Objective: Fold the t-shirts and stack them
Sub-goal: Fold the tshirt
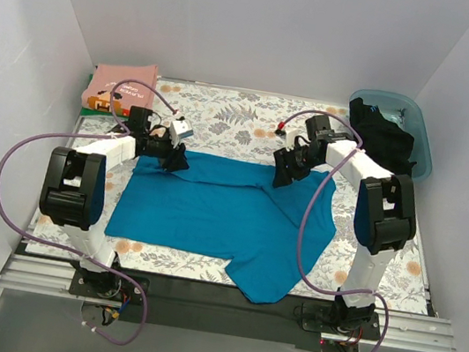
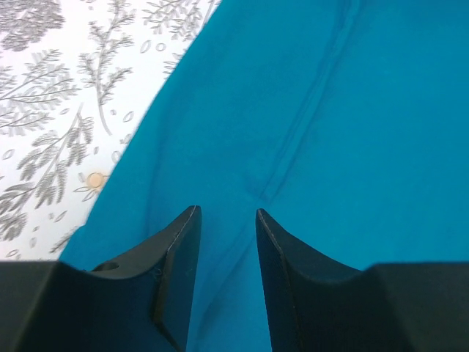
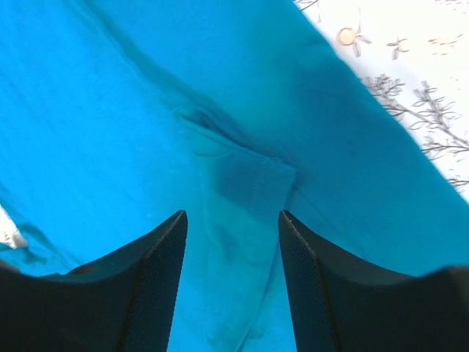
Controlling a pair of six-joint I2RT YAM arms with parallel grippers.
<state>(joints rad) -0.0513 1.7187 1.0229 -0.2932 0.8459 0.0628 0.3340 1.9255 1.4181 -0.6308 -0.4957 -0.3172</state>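
Note:
The teal-blue t-shirt (image 1: 219,214) lies spread on the floral table covering, its far edge folded over. My left gripper (image 1: 175,159) is at the shirt's far left edge. In the left wrist view it (image 2: 227,213) is open over a seam of the teal cloth (image 2: 330,132). My right gripper (image 1: 284,173) is at the shirt's far right corner. In the right wrist view it (image 3: 232,214) is open over a folded flap of the teal cloth (image 3: 110,132). The pink t-shirt (image 1: 122,87) lies folded at the back left on a green one (image 1: 87,100). The black t-shirt (image 1: 382,137) lies in the tub.
The translucent blue tub (image 1: 421,134) stands at the back right corner. White walls close in the table on three sides. The floral covering (image 1: 227,112) shows bare behind the teal shirt. The shirt's near corner hangs over the table's front edge (image 1: 256,291).

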